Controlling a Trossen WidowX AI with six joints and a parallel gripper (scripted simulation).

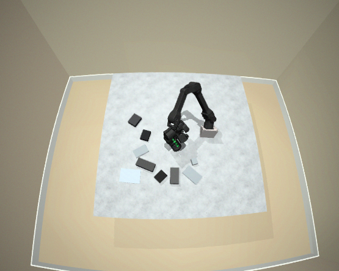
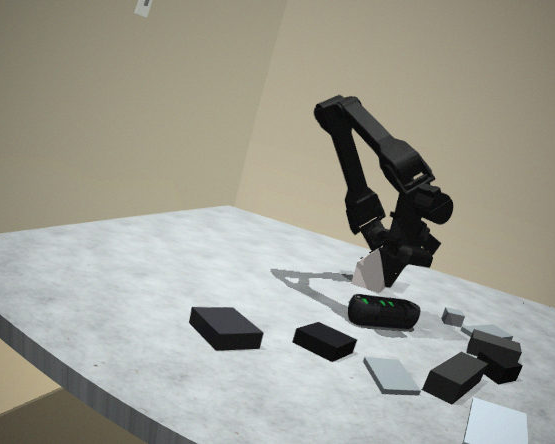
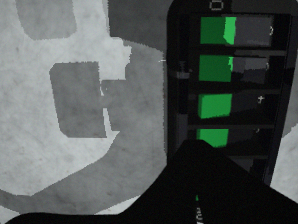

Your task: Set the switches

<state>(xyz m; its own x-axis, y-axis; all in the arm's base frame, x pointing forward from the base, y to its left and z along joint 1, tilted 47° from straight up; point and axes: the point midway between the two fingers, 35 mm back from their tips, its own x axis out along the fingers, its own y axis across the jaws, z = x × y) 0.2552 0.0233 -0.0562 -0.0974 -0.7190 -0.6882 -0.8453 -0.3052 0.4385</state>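
Four green switch ends show plainly on the controller unit (image 1: 178, 148) (image 2: 384, 312) (image 3: 177, 105), which sits upright on the marbled tabletop (image 1: 229, 189) (image 2: 131, 260) (image 3: 25, 165), near a small black block (image 1: 145, 135) (image 2: 325, 341). The pincer (image 2: 390, 285), pressed together and empty, hovers beside it.
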